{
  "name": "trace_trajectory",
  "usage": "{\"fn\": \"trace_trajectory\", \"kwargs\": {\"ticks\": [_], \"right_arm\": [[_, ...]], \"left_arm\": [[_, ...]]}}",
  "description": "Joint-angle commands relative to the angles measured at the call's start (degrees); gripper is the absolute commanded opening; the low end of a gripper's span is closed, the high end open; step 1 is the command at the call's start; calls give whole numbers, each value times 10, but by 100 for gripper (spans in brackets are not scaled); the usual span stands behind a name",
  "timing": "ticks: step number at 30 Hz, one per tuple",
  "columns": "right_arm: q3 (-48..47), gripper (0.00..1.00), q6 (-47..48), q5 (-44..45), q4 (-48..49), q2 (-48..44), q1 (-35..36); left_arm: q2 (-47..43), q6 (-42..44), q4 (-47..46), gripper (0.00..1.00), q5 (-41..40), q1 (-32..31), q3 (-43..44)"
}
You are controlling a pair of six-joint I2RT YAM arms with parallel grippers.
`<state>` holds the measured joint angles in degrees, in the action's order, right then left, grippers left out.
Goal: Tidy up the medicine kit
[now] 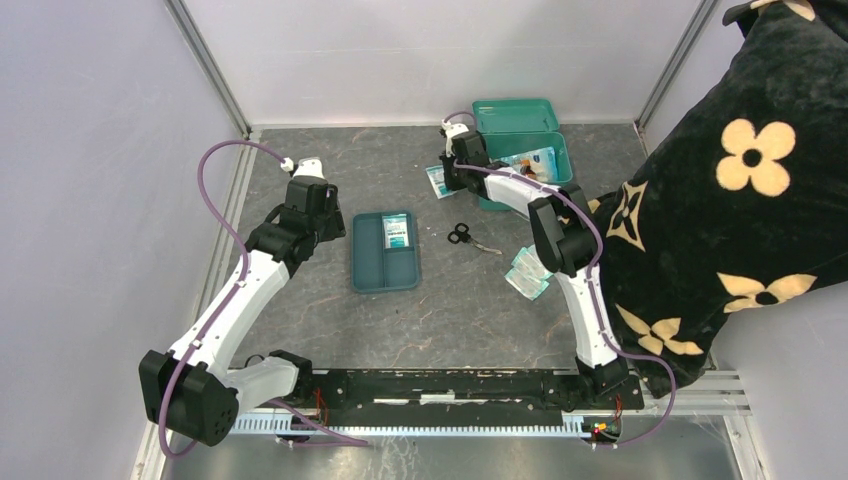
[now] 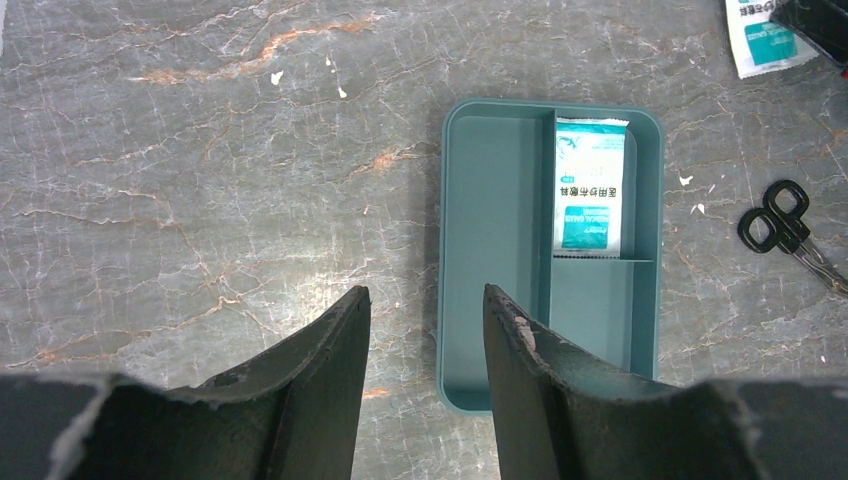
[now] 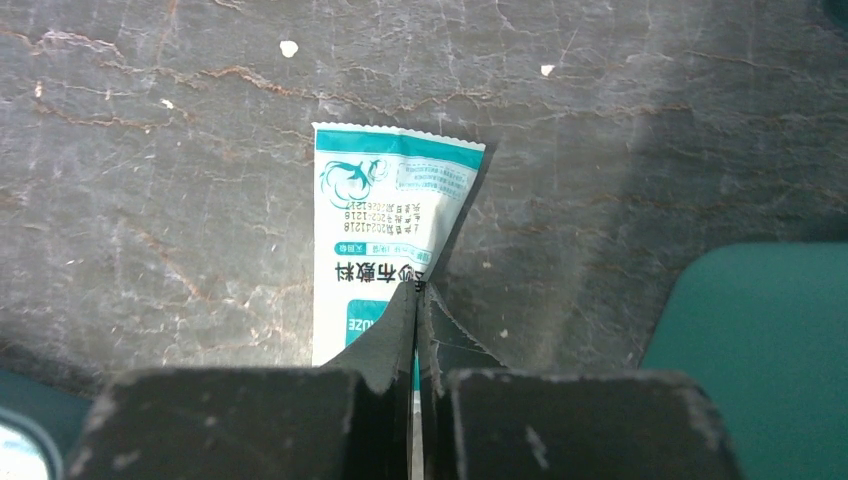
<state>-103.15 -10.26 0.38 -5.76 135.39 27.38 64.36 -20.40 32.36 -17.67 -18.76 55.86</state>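
Note:
The teal medicine kit [image 1: 560,150] stands open at the back right, lid flipped back, with packets inside. My right gripper [image 1: 452,168] is just left of it and shut on the edge of a white-and-teal gauze packet [image 3: 385,200], which also shows in the top view [image 1: 438,181]. In the right wrist view the right gripper [image 3: 418,290] has its jaws pressed together over the packet. My left gripper [image 2: 425,300] is open and empty, high over the table by the far left corner of the shallow teal tray [image 2: 495,200].
The divided tray [image 1: 368,255] holds one gauze packet [image 1: 397,232] in its right compartment. Black scissors [image 1: 466,237] lie right of the tray. Another packet [image 1: 528,272] lies by the right arm. A black floral cloth [image 1: 740,200] fills the right side.

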Motion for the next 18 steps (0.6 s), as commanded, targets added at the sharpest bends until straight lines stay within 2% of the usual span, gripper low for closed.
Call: {"fn": "trace_trajectory", "kwargs": {"ticks": [1, 7, 14, 18], "right_arm": [[27, 0, -23, -2, 28, -81, 7], [81, 0, -72, 22, 48, -140, 27], [219, 0, -183, 58, 133, -217, 76], [278, 0, -238, 111, 167, -247, 115]], "left_arm": [[0, 23, -28, 52, 5, -1, 0], [-1, 22, -27, 52, 5, -1, 0], [-4, 22, -27, 52, 7, -1, -1], [-6, 22, -27, 52, 9, -1, -3]]}}
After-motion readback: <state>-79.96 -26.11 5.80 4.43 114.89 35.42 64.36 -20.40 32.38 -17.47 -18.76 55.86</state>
